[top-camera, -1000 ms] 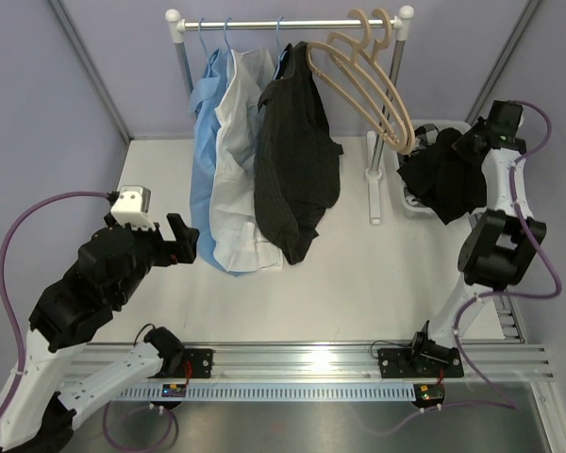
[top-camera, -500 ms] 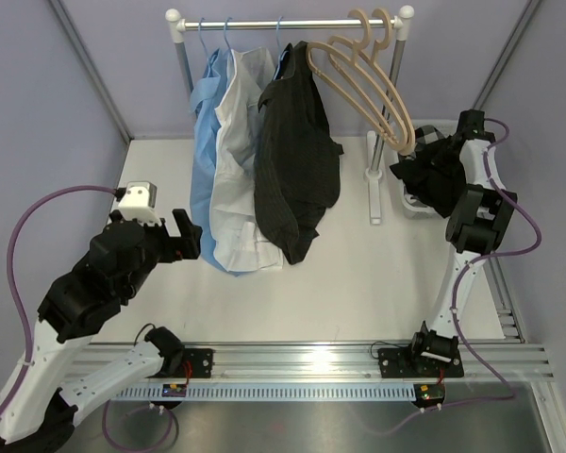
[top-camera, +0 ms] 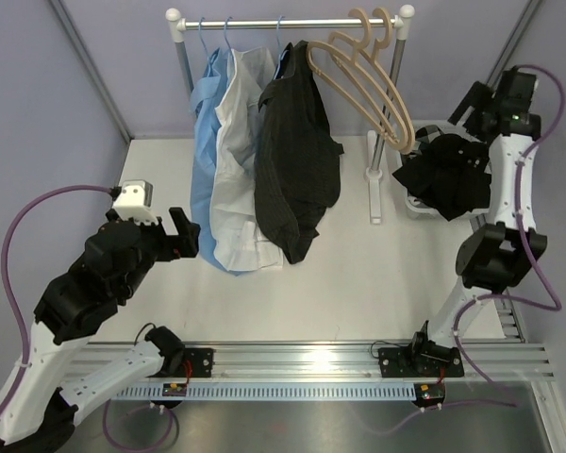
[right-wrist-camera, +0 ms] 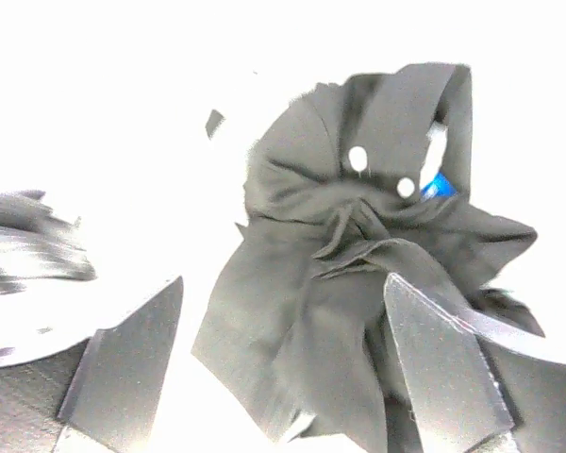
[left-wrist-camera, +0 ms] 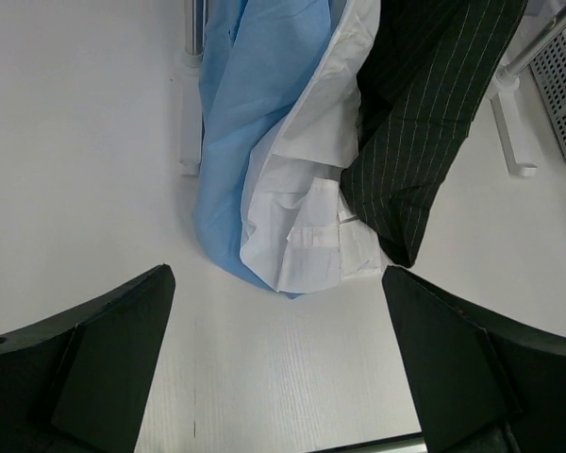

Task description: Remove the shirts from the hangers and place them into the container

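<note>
Work is part done: the black shirt (top-camera: 443, 184) lies heaped over the basket (top-camera: 412, 202) below my right fingers (right-wrist-camera: 283, 330), spread wide and empty, while a blue shirt (top-camera: 206, 123), white shirt (top-camera: 238, 132) and pinstriped shirt (top-camera: 297, 160) hang on the rail (top-camera: 292, 21) before my left fingers (left-wrist-camera: 278, 321), equally wide and empty.

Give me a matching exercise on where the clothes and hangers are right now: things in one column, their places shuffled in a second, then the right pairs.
Things:
1. light blue button-up shirt
2. dark pinstriped button-up shirt
3. tan curved wooden hangers
4. crumpled black shirt

Places:
A. heaped on the white slotted plastic basket
B. bare, at the right end of the metal rail
C. leftmost garment on the rail
D. hanging between the white shirt and the wooden hangers

Pairs: 1-C, 2-D, 3-B, 4-A.
</note>
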